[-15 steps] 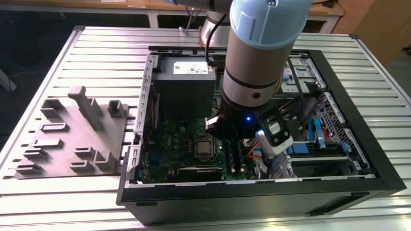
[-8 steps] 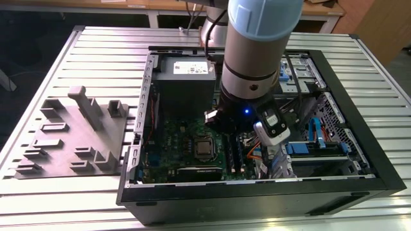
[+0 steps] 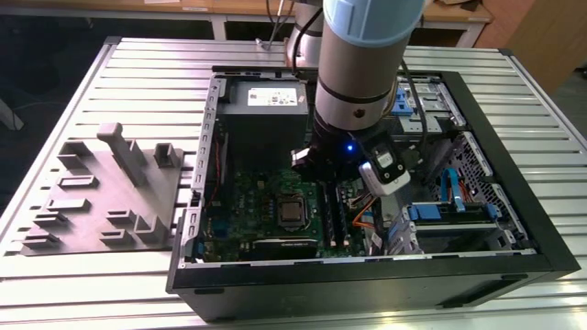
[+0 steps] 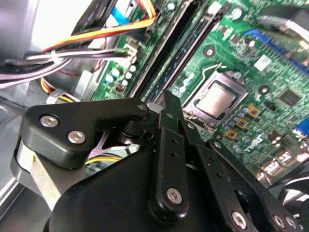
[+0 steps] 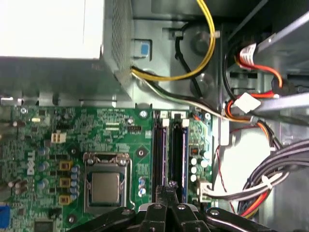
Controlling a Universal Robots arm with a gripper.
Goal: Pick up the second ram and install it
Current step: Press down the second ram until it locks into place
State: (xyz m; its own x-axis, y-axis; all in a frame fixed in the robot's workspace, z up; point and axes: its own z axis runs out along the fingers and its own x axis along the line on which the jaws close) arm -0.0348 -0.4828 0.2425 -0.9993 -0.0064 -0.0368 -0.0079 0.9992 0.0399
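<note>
My gripper [image 5: 171, 185] hangs inside the open computer case, just above one end of the two long black memory slots [image 5: 170, 145]. Its fingers [image 4: 170, 104] are pressed together, with nothing visible between them. In the second wrist view I look at the slot nearest the cables, but I cannot tell whether the second ram is in it. In the exterior view the gripper [image 3: 328, 180] sits low over the motherboard [image 3: 266, 199], beside the processor socket [image 3: 291, 213].
A grey moulded parts tray [image 3: 101, 199] lies on the slatted table at the exterior view's left. Inside the case are the power supply [image 3: 266, 110], cable bundles [image 5: 251, 188] and a drive bay with blue rails [image 3: 449, 206]. The case walls [image 3: 367, 271] close in around the arm.
</note>
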